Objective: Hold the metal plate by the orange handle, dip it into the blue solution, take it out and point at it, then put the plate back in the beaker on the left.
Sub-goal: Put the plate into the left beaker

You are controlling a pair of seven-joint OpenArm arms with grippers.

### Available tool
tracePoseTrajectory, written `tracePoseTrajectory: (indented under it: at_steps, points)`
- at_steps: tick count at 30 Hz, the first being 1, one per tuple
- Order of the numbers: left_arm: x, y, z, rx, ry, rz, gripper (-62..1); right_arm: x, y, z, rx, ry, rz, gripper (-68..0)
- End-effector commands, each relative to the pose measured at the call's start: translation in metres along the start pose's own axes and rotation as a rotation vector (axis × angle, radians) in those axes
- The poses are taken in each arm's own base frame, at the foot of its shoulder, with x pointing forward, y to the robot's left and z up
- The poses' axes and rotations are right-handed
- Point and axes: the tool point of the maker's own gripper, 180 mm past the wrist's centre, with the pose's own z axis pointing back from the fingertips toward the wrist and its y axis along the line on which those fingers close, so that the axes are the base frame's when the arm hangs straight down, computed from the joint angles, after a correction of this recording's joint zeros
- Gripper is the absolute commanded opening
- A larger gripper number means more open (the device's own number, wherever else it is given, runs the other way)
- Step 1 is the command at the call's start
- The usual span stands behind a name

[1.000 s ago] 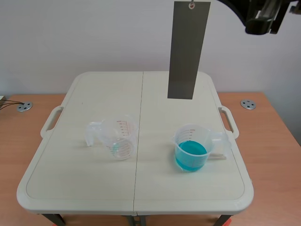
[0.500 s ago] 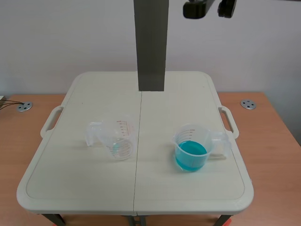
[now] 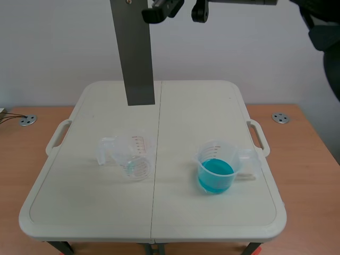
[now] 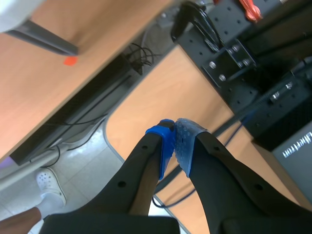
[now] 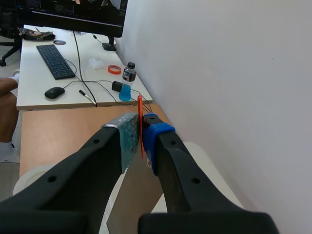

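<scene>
A long grey metal plate [image 3: 135,53] hangs upright high above the table's far left half, its lower end above and behind the empty clear beaker [image 3: 134,157]. The right arm reaches across the scene's top; its gripper [image 3: 175,9] is beside the plate's upper end. In the right wrist view that gripper [image 5: 140,133] is shut on the thin orange handle [image 5: 140,114], seen edge-on between the pads. The beaker of blue solution [image 3: 215,173] stands on the table's right half. My left gripper [image 4: 173,141] is shut on nothing, off the table, and is not in the scene view.
The white folding table [image 3: 95,207] rests on a wooden surface with a metal fitting [image 3: 280,117] at each side. Under the left gripper lie a desk edge, cables and black equipment [image 4: 253,58]. A desk with a keyboard [image 5: 54,61] is seen past the right gripper.
The right arm has carried the hanging plate leftward, from above the blue beaker's side to above the empty beaker's side. The beakers have not moved.
</scene>
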Motion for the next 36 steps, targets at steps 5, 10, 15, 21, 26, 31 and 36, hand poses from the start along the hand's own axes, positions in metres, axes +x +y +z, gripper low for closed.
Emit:
tracePoseTrajectory:
  at_steps: [5,10,15,21,26,31,36]
  points:
    - [0.001,-0.002,-0.001,-0.006,-0.009,0.009,-59.1,0.005,-0.002,-0.013,0.015,-0.033,-0.01,-66.3]
    - [0.001,-0.002,-0.001,-0.005,-0.011,0.008,-59.1,-0.004,0.004,-0.022,0.05,-0.026,-0.031,-66.3]
    - [0.001,-0.004,-0.001,-0.011,-0.008,0.01,-59.1,-0.013,0.002,-0.024,0.05,-0.023,-0.064,-66.3]
    - [-0.002,-0.007,-0.001,-0.019,0.009,0.012,-59.1,-0.02,-0.002,-0.025,0.038,-0.025,-0.076,-66.3]
    - [-0.003,-0.007,-0.001,-0.019,0.013,0.012,-59.1,-0.027,0.001,-0.028,0.048,-0.019,-0.092,-66.3]
    - [-0.003,-0.007,-0.001,-0.018,0.013,0.012,-59.1,-0.034,0.006,-0.031,0.059,-0.007,-0.09,-66.3]
    - [-0.003,-0.007,-0.001,-0.018,0.013,0.012,-59.1,-0.036,0.013,-0.034,0.079,-0.004,-0.096,-66.3]
